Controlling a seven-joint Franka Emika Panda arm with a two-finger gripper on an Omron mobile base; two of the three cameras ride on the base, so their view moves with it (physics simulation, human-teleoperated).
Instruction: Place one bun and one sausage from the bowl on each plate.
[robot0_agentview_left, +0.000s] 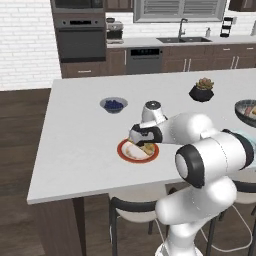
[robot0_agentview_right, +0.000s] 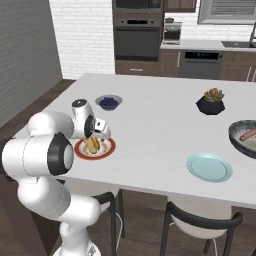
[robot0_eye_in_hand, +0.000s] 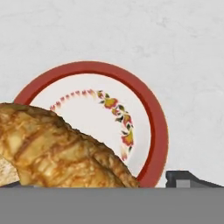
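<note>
The jaws (robot0_agentview_left: 141, 146) hang just over the red-rimmed plate (robot0_agentview_left: 125, 155), right at the bun (robot0_agentview_right: 91, 145), and it sits between them: in the hand view one dark fingertip (robot0_eye_in_hand: 186, 179) pokes up well clear of the bun's golden crust, but I can't tell whether it's let go. The bun lies on the plate between the jaws, toward one side of it, with the plate's flowered middle bare beyond it. Its long axis runs slantwise across the hand view, from the left edge down to the near edge.

So that plate has its bun, by the look of it. I can't make out a sausage on it; the arm covers part of the plate in both base views.

Now the one thing that matters: the dark bowl (robot0_agentview_right: 245, 137) sits far off to the right of the jaws, at the other end of the bench (robot0_agentview_right: 150, 130), and a pink sausage (robot0_agentview_right: 247, 134) lies in it, its length roughly across the bowl. The pale blue plate (robot0_agentview_right: 209, 166) lies between, nearer the bowl than the jaws, and looks bare. There's only the one arm, so I'd judge it has to lift off and swing the whole way right to fetch the next piece.

The little dish of berries (robot0_agentview_right: 108, 102) just beyond the jaws and the potted plant (robot0_agentview_right: 210, 102) further right are no part of this.
</note>
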